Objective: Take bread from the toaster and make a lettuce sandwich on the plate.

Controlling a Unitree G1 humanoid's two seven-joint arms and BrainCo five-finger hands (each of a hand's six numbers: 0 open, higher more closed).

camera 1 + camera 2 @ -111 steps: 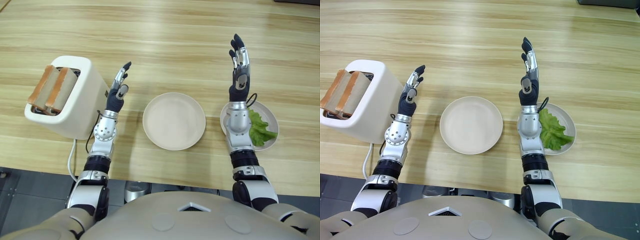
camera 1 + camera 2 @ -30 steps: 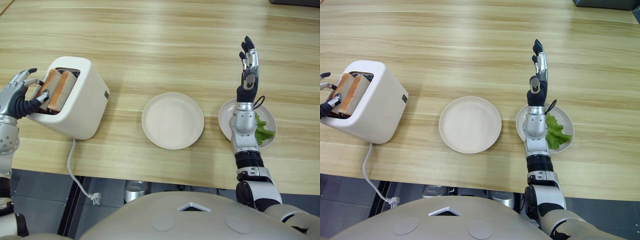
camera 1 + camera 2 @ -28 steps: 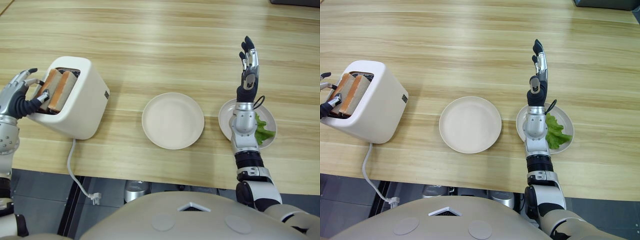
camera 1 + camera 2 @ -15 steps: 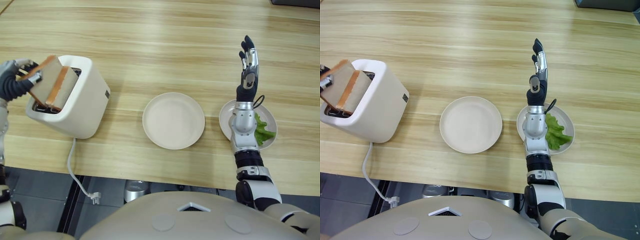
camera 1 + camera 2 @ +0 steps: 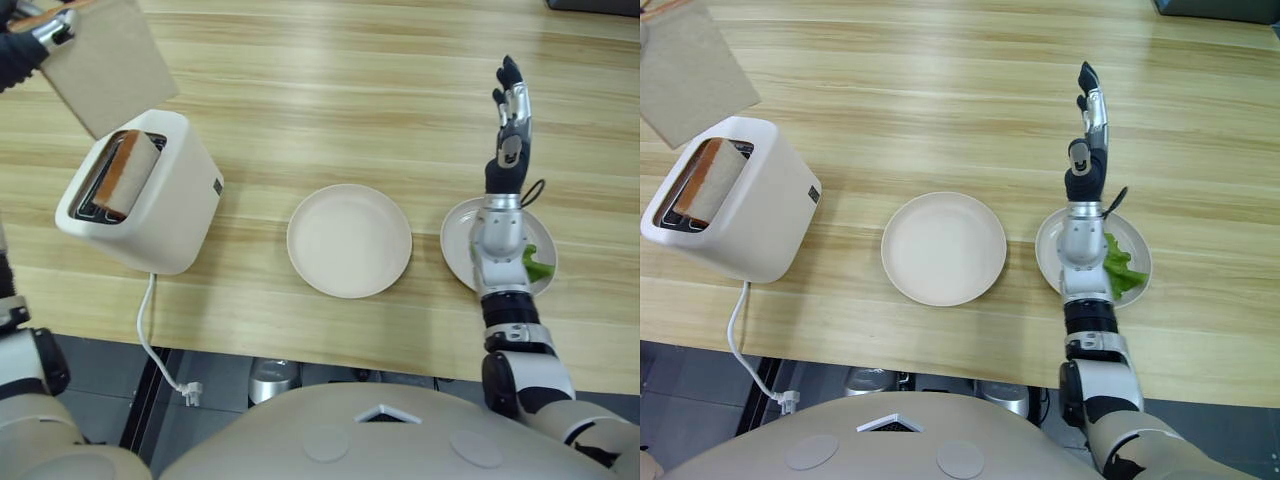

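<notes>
Left robot hand [image 5: 18, 55] cropped gripping bread slice [image 5: 108, 70], lettuce [image 5: 1122, 270] half behind forearm [image 5: 1080, 255]

The table [image 5: 330, 90] is light honey-coloured wood with long, darker grain streaks. The toaster [image 5: 175, 220] is cream, with a small black mark on its side and a white cord [image 5: 146, 335]. The bread [image 5: 105, 65] shows a flat tan face with a thin brown crust edge. The other slice [image 5: 125, 172] has an orange-brown crust and a paler top. The plate [image 5: 349, 240] is plain cream. The dish [image 5: 455, 240] is off-white and the lettuce [image 5: 537, 266] bright green. The right hand [image 5: 508, 130] is black with silver panels; the left hand [image 5: 22, 52] is dark grey with a silver tip.
</notes>
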